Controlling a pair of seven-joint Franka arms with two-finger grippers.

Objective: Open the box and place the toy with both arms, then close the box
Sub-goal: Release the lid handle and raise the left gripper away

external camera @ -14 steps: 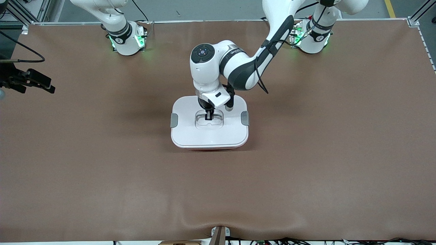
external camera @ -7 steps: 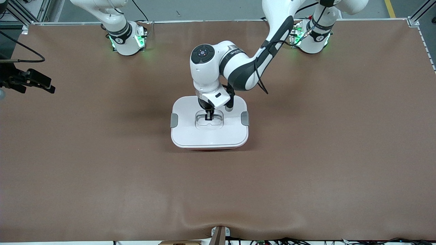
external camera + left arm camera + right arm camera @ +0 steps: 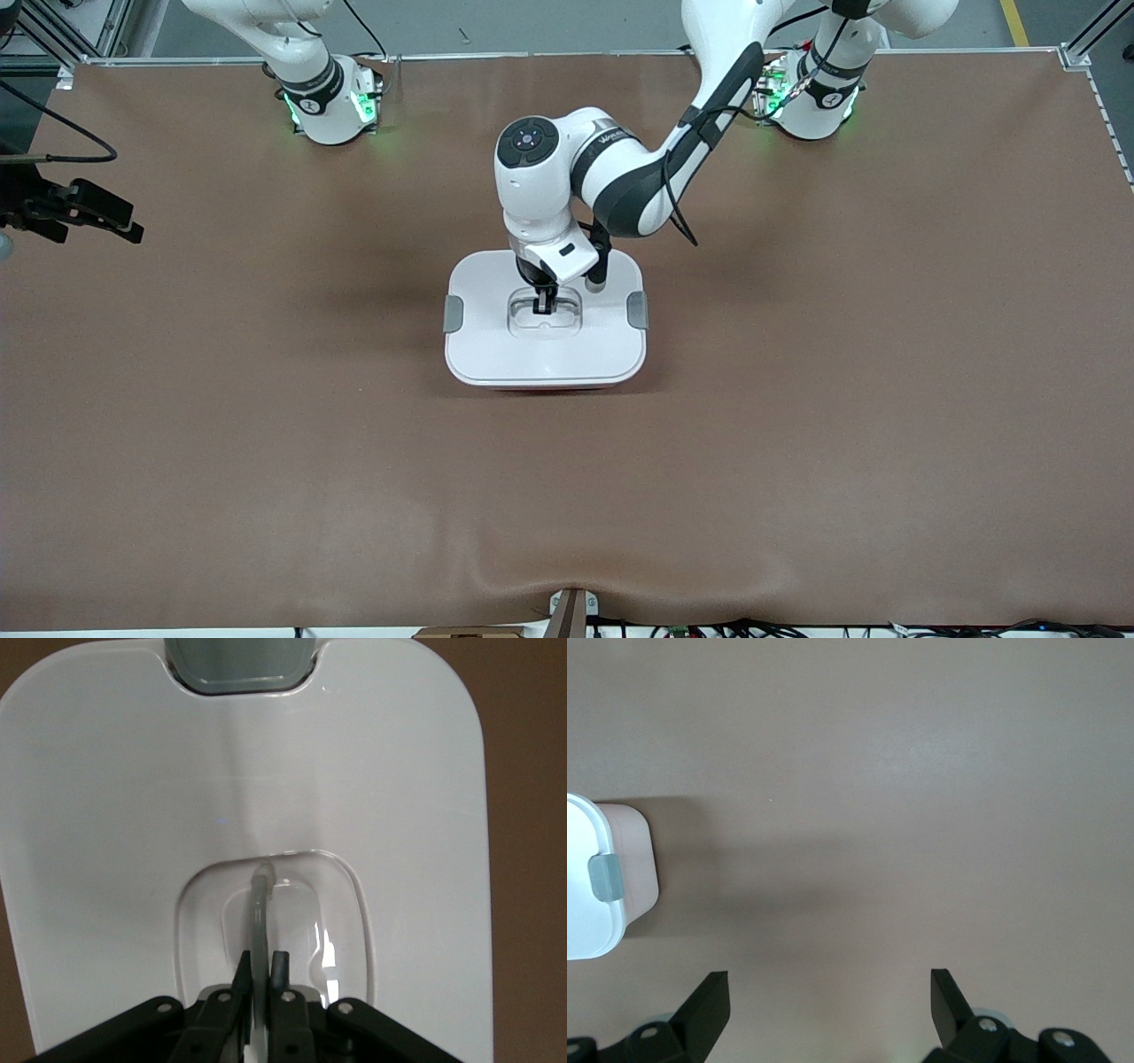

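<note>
White lid [image 3: 496, 350] covers the pink box [image 3: 545, 385], which sits mid-table on the brown mat [image 3: 797, 443], a grey clip [image 3: 453, 313] at each end. Left gripper [image 3: 542, 304] is down in the lid's recess, its fingers [image 3: 280, 970] pinched on the clear handle [image 3: 258, 904]. Right arm waits high over bare mat toward its own end, its gripper [image 3: 830, 997] spread wide. No toy shows.
</note>
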